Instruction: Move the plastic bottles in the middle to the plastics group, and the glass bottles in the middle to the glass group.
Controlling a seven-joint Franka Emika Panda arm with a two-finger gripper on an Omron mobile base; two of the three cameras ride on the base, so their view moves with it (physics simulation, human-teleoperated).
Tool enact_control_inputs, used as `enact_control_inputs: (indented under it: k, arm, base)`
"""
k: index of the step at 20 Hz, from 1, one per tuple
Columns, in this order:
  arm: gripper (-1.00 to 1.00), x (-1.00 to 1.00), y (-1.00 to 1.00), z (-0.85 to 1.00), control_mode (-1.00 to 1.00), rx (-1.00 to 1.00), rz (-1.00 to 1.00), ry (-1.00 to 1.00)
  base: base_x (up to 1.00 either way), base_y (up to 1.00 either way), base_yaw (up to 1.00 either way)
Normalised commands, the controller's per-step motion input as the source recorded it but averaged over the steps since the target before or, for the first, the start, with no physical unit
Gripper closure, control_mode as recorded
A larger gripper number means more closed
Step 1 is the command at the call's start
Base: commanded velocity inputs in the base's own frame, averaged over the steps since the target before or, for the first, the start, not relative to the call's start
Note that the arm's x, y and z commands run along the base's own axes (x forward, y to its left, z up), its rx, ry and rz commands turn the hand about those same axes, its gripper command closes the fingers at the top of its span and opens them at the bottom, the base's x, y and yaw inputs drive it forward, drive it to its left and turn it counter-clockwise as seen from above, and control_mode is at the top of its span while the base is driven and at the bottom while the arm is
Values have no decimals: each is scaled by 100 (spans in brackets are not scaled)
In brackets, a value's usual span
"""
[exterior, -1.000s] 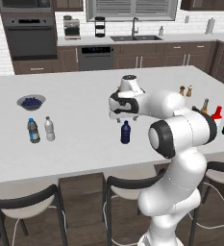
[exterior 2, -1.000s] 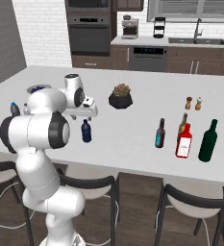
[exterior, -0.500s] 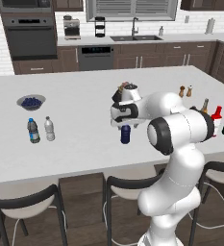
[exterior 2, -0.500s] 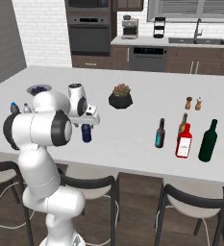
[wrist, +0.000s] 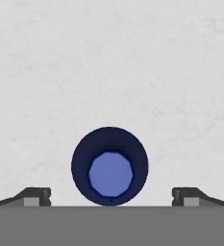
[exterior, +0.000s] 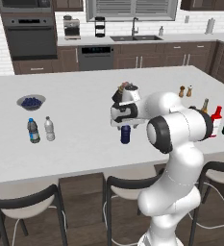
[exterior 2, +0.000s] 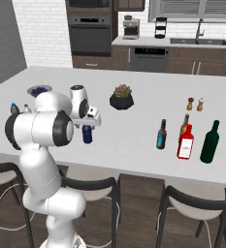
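**Navy-blue bottle stands beneath open end effector**

Navy-blue plastic bottle (exterior: 125,134) stands upright on the white surface (exterior: 75,120), directly under the end effector (wrist: 111,197), whose fingertips (wrist: 36,196) are spread wide on either side of the bottle's cap without touching it. Off to the robot's left, a blue-labelled water bottle (exterior: 32,131) and a pale water bottle (exterior: 49,129) stand side by side near a bowl of blueberries (exterior: 31,101). To its right, a slim dark bottle with a teal label (exterior 2: 161,134), a red bottle (exterior 2: 185,143), an amber bottle (exterior 2: 184,123) and a dark green bottle (exterior 2: 209,142) stand grouped near the front edge. A potted plant (exterior 2: 121,97) sits behind.
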Motion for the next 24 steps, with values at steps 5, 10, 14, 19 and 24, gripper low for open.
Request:
enact_control_inputs:
  k: [5,10,14,19,24]
  arm:
    - [-100,15,0,-2,-100,0,0,-1]
    - [-100,5,0,-11,-100,0,0,-1]
    - [-100,1,0,-18,-100,0,0,-4]
    - [-100,0,0,-19,-100,4,0,-19]
    - [-100,0,0,-20,-100,7,0,-9]
  base:
    - [0,0,0]
    - [0,0,0]
    - [0,0,0]
    - [0,0,0]
    - [0,0,0]
